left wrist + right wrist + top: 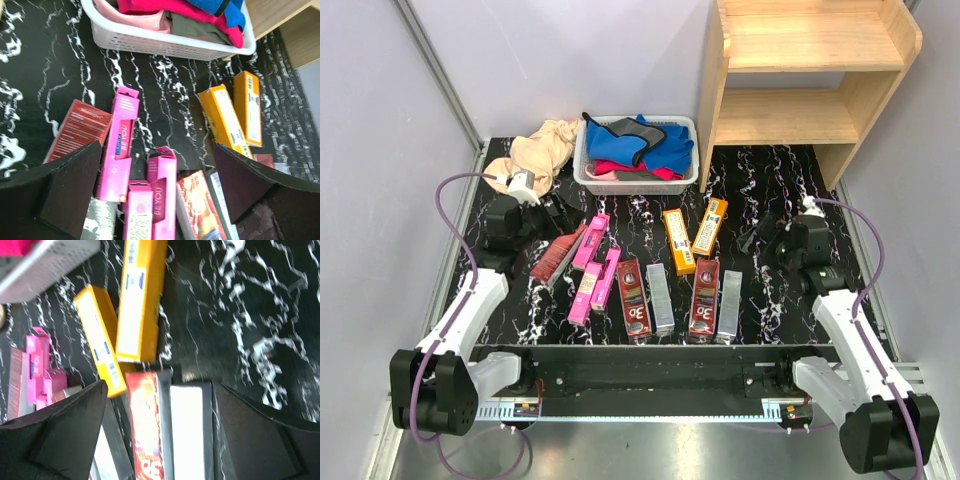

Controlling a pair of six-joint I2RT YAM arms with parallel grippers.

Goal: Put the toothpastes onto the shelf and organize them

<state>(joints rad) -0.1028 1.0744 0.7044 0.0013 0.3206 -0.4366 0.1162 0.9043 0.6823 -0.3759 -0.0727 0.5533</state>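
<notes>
On the black marbled table [760,180], toothpastes [633,298] lie flat in a loose spread at centre.
Shelf [810,115] stands at one o'clock, white basket [635,185] at twelve. Left gripper [157,185] hovers at nine, right gripper [157,430] at three, both with jaws wide apart, gripping nothing.
</notes>
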